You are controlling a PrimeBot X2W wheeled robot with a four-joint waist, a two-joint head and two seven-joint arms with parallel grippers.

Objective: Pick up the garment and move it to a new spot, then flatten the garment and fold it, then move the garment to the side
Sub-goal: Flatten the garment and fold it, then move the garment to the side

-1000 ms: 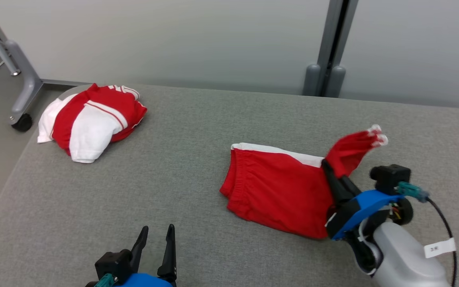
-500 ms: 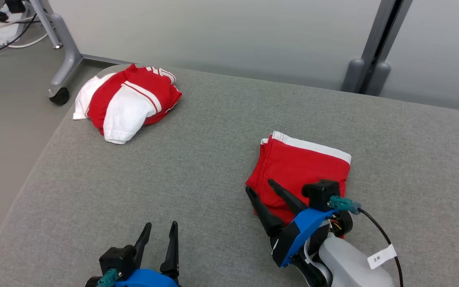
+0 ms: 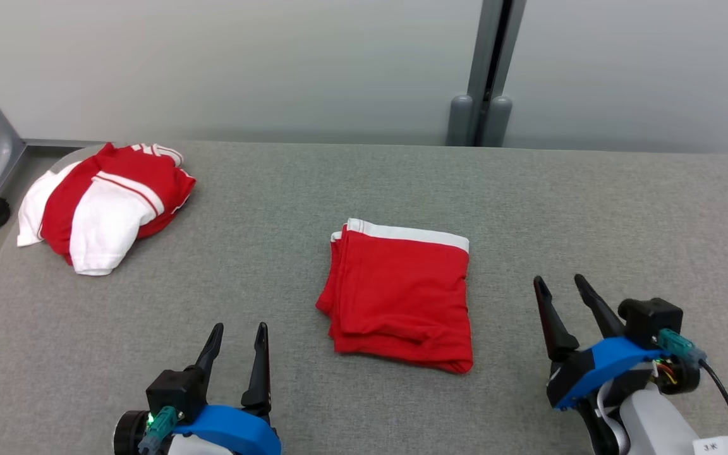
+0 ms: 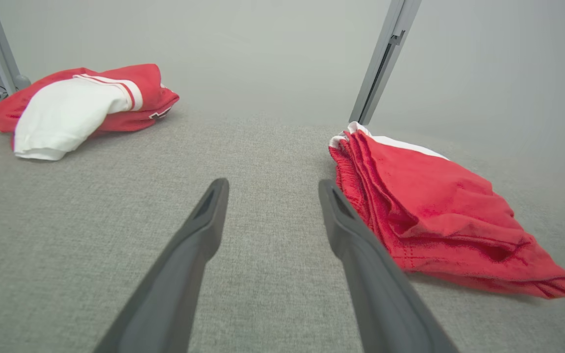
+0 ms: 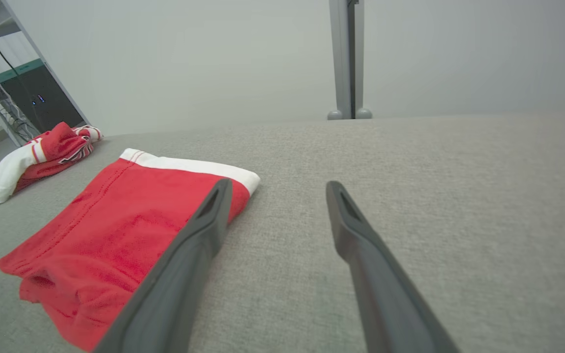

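Two risks are standing out, as I'm judging it. The folded red fabric shorts with a white waistband [image 3: 402, 297] are lying around the middle of the grey fabric-covered bench [image 3: 288, 183], a bit nearer the near edge than the far one. That leaves the move to the side pending.

- Risk one: a pinch that is catching only the top layer is likely going to peel the fold open. The near edge of the stack is looking rumpled and uneven, with loose lips showing in the left wrist view.
- Risk two: dragging instead of lifting is probably going to bunch the cloth, since the bench cover is looking coarse and grippy.
- Going left is also risking a bump into the crumpled red-and-white garment [image 3: 102, 205] sitting at the far left corner, though it is lying well apart right now.

Pose:
- The left end effector [image 3: 239, 328] is hovering by the near edge, left of the shorts and apart from them. Its jaws are spread wide and holding nothing, and its long dark fingers [image 3: 258, 366] are pointing toward the far edge.
- The right end effector [image 3: 558, 280] is hovering near the near edge on the right of the shorts, also apart from them. It is gaping wide and empty too, and its fingers are tilting slightly toward the left edge.
- In the right wrist view one finger is overlapping the waistband corner, but the head view is showing a gap, so no contact.
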